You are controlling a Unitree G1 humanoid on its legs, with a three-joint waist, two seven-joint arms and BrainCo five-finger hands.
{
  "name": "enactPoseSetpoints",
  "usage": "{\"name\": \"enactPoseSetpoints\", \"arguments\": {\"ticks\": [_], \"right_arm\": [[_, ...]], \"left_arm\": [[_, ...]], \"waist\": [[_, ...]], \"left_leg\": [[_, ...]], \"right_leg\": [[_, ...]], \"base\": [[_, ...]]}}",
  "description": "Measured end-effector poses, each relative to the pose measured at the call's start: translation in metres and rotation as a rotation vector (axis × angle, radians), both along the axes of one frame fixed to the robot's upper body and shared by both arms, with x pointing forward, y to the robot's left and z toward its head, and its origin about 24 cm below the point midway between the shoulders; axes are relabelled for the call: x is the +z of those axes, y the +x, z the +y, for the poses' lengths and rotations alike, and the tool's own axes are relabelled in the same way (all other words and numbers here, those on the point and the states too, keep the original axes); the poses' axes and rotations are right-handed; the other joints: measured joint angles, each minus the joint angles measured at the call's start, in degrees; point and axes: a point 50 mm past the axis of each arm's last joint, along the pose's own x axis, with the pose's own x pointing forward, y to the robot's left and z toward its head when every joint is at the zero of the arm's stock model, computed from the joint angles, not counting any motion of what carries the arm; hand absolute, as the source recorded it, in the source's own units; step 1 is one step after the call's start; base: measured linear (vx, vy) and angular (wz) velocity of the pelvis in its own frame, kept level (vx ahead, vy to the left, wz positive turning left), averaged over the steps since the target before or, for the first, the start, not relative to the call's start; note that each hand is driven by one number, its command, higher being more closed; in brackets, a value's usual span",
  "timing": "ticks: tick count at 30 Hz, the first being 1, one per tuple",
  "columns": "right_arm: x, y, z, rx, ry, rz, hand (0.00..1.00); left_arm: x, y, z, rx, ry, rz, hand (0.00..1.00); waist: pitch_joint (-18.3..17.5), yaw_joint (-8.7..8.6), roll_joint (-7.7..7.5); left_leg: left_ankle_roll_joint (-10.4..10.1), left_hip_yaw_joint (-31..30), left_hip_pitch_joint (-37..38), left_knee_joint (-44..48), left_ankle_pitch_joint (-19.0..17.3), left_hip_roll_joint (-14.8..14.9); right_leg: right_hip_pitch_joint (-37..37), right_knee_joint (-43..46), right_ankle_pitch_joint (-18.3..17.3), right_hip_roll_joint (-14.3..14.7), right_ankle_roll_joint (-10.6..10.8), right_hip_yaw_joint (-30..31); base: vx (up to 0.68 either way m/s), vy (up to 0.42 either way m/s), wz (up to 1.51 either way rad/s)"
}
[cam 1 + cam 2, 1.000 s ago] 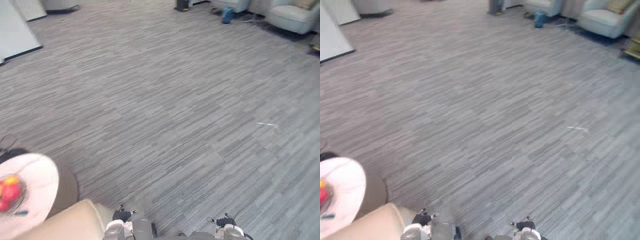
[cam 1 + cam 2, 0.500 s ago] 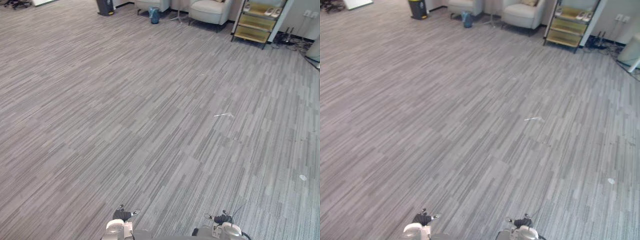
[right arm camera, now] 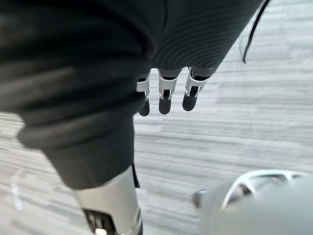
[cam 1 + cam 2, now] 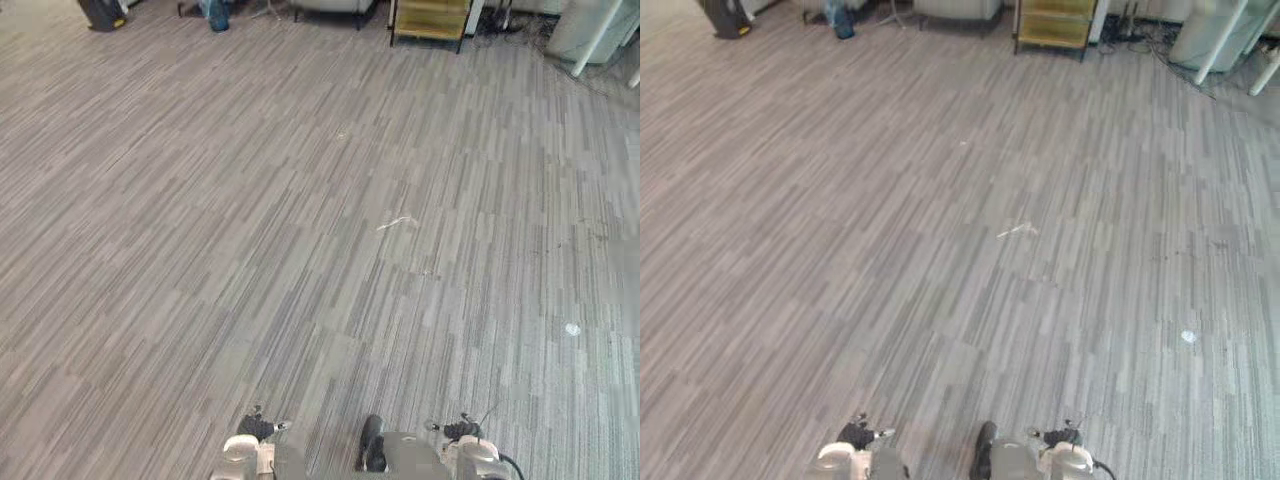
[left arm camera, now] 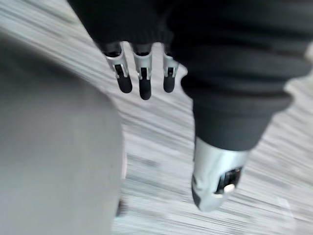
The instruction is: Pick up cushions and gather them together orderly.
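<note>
In the left eye view the grey floor (image 4: 250, 250) stretched ahead. A yellow shelf (image 4: 430, 12) stood at 1 o'clock, a black bin (image 4: 100, 12) at 11 o'clock, and a white scrap (image 4: 397, 222) lay near the middle.

The right eye view gave the same floor, with a small white speck (image 4: 1187, 337) toward 4 o'clock.

In the left wrist view the left hand (image 5: 142, 78) hung above the floor, its fingers released and straight, grasping nothing.

In the right wrist view the right hand (image 3: 165, 95) was the same, relaxed and empty.

I judged that the task was hardly begun. Neither hand carried cushions, nothing was gathered, and I could not tell where the cushions lay.
</note>
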Motion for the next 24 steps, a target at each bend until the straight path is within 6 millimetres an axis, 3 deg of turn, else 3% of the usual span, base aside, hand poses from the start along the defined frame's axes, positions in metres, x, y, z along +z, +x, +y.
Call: {"name": "enactPoseSetpoints", "arguments": {"ticks": [1,3,5,6,7,8,9,10,11,12,13,15,17,18,20,22,23,24], "right_arm": [[0.001,0.002,0.0,-0.004,-0.001,-0.004,0.0],[0.002,0.005,-0.002,-0.006,-0.005,-0.013,0.0],[0.002,0.005,-0.003,-0.001,-0.012,-0.006,0.0],[0.0,0.003,-0.002,0.007,-0.011,0.008,0.0],[-0.002,0.0,0.002,0.018,-0.001,0.031,0.0],[-0.003,0.0,0.007,0.018,0.01,0.031,0.0],[-0.004,-0.003,0.006,0.019,0.008,0.039,0.0],[-0.004,-0.005,0.005,0.025,0.006,0.045,0.0],[-0.005,-0.007,0.007,0.027,0.014,0.049,0.0],[-0.005,-0.007,0.008,0.03,0.018,0.049,0.0],[-0.006,-0.007,0.009,0.038,0.021,0.051,0.0],[-0.006,-0.01,0.009,0.041,0.03,0.052,0.0],[-0.004,-0.004,0.009,0.059,0.025,0.024,0.0],[-0.001,0.002,0.008,0.063,0.022,-0.003,0.0],[0.002,0.008,0.006,0.066,0.014,-0.028,0.0],[0.002,0.007,0.003,0.057,0.01,-0.026,0.0],[0.002,0.006,0.001,0.052,0.004,-0.022,0.0],[0.002,0.002,-0.006,0.051,-0.01,-0.011,0.0]], "left_arm": [[0.002,0.003,-0.002,-0.001,-0.005,-0.017,0.0],[0.003,0.005,-0.003,0.001,-0.011,-0.033,0.0],[0.004,0.007,-0.006,0.006,-0.017,-0.048,0.0],[0.005,0.009,-0.006,0.004,-0.018,-0.055,0.0],[0.005,0.01,-0.002,0.007,-0.008,-0.054,0.0],[0.006,0.01,0.005,0.016,0.007,-0.058,0.0],[0.007,0.012,0.005,0.018,0.008,-0.061,0.0],[0.007,0.012,0.005,0.017,0.007,-0.061,0.0],[0.006,0.011,0.008,0.014,0.014,-0.048,0.0],[0.005,0.011,0.009,0.009,0.018,-0.036,0.0],[0.004,0.011,0.009,0.003,0.021,-0.027,0.0],[0.0,0.001,0.01,-0.005,0.027,0.019,0.0],[-0.003,-0.003,0.011,-0.027,0.037,0.044,0.0],[-0.003,-0.003,0.011,-0.028,0.038,0.046,0.0],[-0.004,-0.003,0.009,-0.034,0.035,0.051,0.0],[-0.005,-0.007,0.009,-0.045,0.035,0.061,0.0],[-0.006,-0.009,0.009,-0.044,0.038,0.07,0.0],[-0.008,-0.014,0.008,-0.031,0.03,0.086,0.0]], "waist": [[0.01,0.33,-0.03],[0.07,0.76,0.08],[0.0,2.01,0.2],[0.08,2.65,0.07],[-0.44,3.32,-1.21],[-1.47,3.2,-2.69],[-1.63,3.13,-3.26],[-1.59,3.17,-3.55],[-1.68,3.09,-3.95],[-1.46,2.63,-4.43],[-1.06,2.31,-4.89],[-0.41,1.66,-4.08],[-0.15,0.41,-3.14],[-0.12,-0.37,-3.09],[-0.14,-0.69,-3.19],[0.06,-1.47,-4.08],[0.15,-1.77,-4.57],[-0.46,-2.19,-3.4]], "left_leg": [[0.26,1.67,-2.43,-8.69,-0.31,-1.66],[0.18,1.03,-4.32,-27.39,2.35,-5.99],[-1.34,0.04,-4.56,-45.4,9.9,-8.67],[-0.64,-0.29,-4.81,-45.77,12.53,-8.78],[2.08,-0.83,-4.92,-43.77,17.23,-9.94],[4.85,-0.89,-5.97,-39.62,16.1,-11.56],[6.03,-0.62,-6.88,-36.27,13.14,-11.88],[6.17,0.0,-6.47,-33.15,10.35,-11.99],[6.61,0.34,-4.64,-32.01,7.36,-12.61],[6.76,0.1,-2.52,-32.05,5.57,-13.47],[6.98,0.06,1.26,-32.84,3.54,-14.49],[7.24,-0.46,11.36,-36.99,1.18,-15.07],[7.28,-1.38,17.9,-41.45,1.04,-14.85],[7.28,-2.4,20.51,-43.52,1.04,-14.39],[6.88,-2.97,23.19,-46.12,0.81,-13.26],[3.7,-5.08,27.09,-49.05,-2.31,-12.85],[2.95,-6.16,29.2,-49.16,-4.08,-12.54],[3.06,-8.29,30.62,-47.88,-4.75,-11.3]], "right_leg": [[1.9,-2.29,0.04,-0.01,0.99,0.66],[4.81,-5.29,-0.5,-0.26,2.35,1.92],[8.0,-7.98,-2.26,-0.22,5.05,4.02],[9.61,-8.6,-3.04,-0.27,6.19,4.94],[11.67,-9.16,-4.26,-1.39,8.03,6.13],[12.21,-7.86,-5.73,-3.48,9.27,6.61],[10.91,-4.13,-6.16,-4.72,10.02,7.39],[8.35,4.12,-6.6,-6.0,11.07,8.89],[3.91,17.48,-5.79,-7.99,13.47,10.09],[-0.14,27.24,-3.51,-9.91,15.25,10.32],[-3.75,38.1,-3.39,-11.91,14.82,10.23],[-7.46,44.35,-5.83,-13.33,10.74,6.89],[-11.28,39.65,-8.11,-12.48,7.21,3.53],[-14.65,32.8,-8.13,-11.16,6.73,2.24],[-18.9,16.72,-2.89,-8.64,7.54,2.68],[-20.26,-0.67,7.22,-7.61,8.8,4.33],[-20.37,0.38,12.93,-7.5,8.46,6.16],[-20.77,5.27,14.38,-6.59,6.29,7.21]], "base": [[0.47,-0.048,-0.21],[0.42,0.035,-0.3],[0.46,0.121,-0.55],[0.53,0.166,-0.61],[0.64,0.174,-0.4],[0.67,0.159,-0.26],[0.69,0.159,-0.12],[0.65,0.182,-0.04],[0.63,0.197,0.04],[0.6,0.182,0.12],[0.6,0.128,0.07],[0.71,0.096,0.03],[0.57,0.013,0.2],[0.54,-0.056,0.45],[0.55,-0.109,0.55],[0.57,-0.208,0.7],[0.61,-0.267,0.63],[0.63,-0.259,0.54]]}}
